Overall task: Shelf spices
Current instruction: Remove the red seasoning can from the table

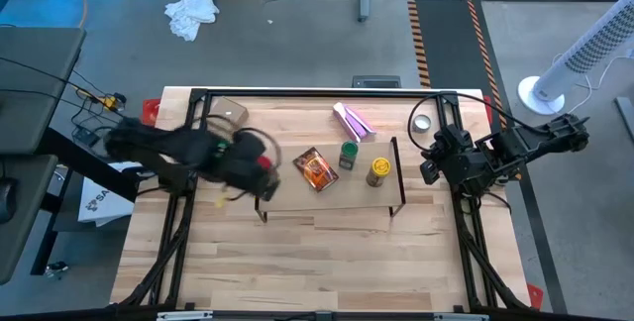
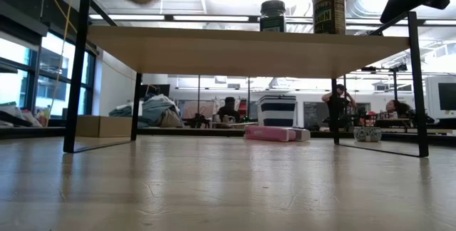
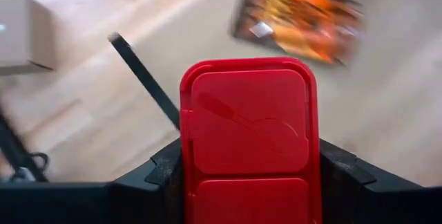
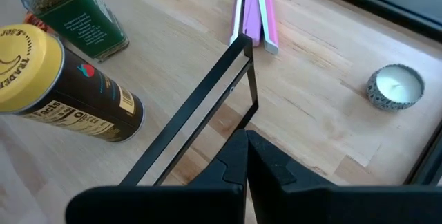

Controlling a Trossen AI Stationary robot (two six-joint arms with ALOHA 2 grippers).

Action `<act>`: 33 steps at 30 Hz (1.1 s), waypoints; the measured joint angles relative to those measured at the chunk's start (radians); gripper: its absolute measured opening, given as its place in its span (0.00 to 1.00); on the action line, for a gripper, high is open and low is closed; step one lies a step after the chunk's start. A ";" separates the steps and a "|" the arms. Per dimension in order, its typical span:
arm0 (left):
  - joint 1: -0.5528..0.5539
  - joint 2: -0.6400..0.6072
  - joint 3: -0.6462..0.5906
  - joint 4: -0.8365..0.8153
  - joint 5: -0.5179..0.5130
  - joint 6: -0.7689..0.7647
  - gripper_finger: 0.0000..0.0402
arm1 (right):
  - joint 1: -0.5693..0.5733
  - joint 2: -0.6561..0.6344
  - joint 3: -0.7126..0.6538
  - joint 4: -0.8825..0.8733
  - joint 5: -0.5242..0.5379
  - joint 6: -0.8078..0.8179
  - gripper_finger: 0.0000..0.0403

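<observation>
Red box (image 3: 250, 141): it sits between the two dark fingers of the left gripper (image 1: 260, 165), which squeezes it from both sides. Its lid faces the wrist camera.
Left gripper: over the shelf's (image 1: 327, 200) left end, above the wood top.
Orange packet (image 1: 317, 169): lies flat on the shelf, just beside the red box, toward the shelf's middle.
Green-lidded jar (image 1: 348, 155): stands on the shelf, next to the packet.
Yellow jar (image 1: 378, 170): stands on the shelf near its right end, close to the green-lidded jar.
Right gripper (image 4: 246, 156): fingers pressed together, holding nothing, just past the shelf's right end.
Pink packet (image 1: 353, 122): on the table behind the shelf.
Silver tin (image 1: 423, 123): on the table, behind the shelf's right end.
</observation>
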 joint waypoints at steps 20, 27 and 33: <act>-0.622 -0.023 -0.434 0.131 0.122 -0.451 0.50 | 0.000 0.000 0.000 -0.001 -0.034 0.111 0.00; -0.578 -0.050 -0.748 0.411 0.169 -0.471 0.50 | 0.000 0.001 0.000 0.002 -0.034 0.111 0.00; -0.538 -0.052 -0.837 0.484 0.121 -0.470 0.50 | 0.000 0.001 0.000 0.003 -0.034 0.111 0.00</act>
